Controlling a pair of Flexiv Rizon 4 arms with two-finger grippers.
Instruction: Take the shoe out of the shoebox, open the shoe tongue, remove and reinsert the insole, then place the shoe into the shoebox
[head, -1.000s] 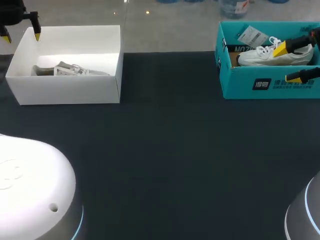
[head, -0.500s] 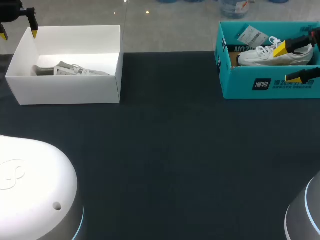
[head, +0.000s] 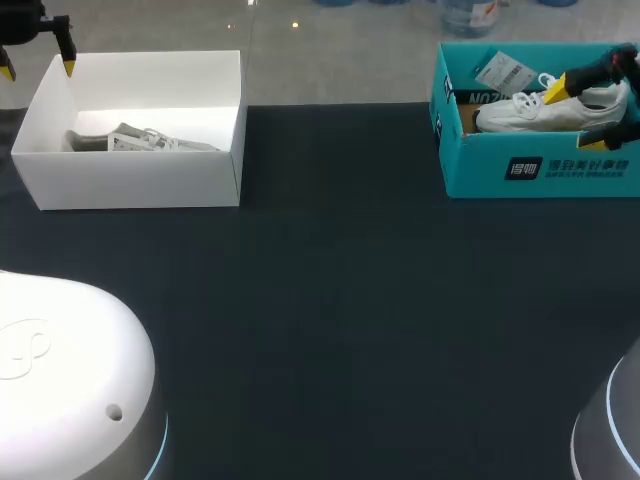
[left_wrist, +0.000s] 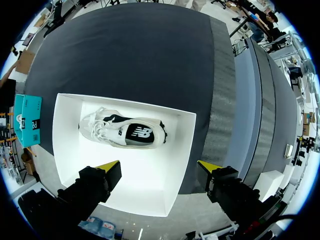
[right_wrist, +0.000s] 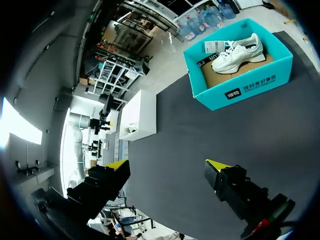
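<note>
The white lace-up sneaker (right_wrist: 239, 50) in the teal cardboard shoebox (right_wrist: 240, 87) lies ahead of the right pincer (right_wrist: 167, 167), whose fingers are spread and empty, its length roughly along their line.

Matt dark table (head: 340, 300), smooth white card box (head: 140, 180), teal card shoebox (head: 480, 172), smooth white shoe (head: 530, 115).

Head view: left gripper (head: 37, 70) cut by the picture's corner, only its two yellow tips and a stub of black finger visible. In the white shoebox (head: 130, 182) the grey-and-white shoe (head: 142, 140) is half hidden behind the near wall. The right gripper (head: 577, 117) covers one end of the white shoe (head: 515, 113); the teal shoebox (head: 480, 170) runs off the edge.
</note>
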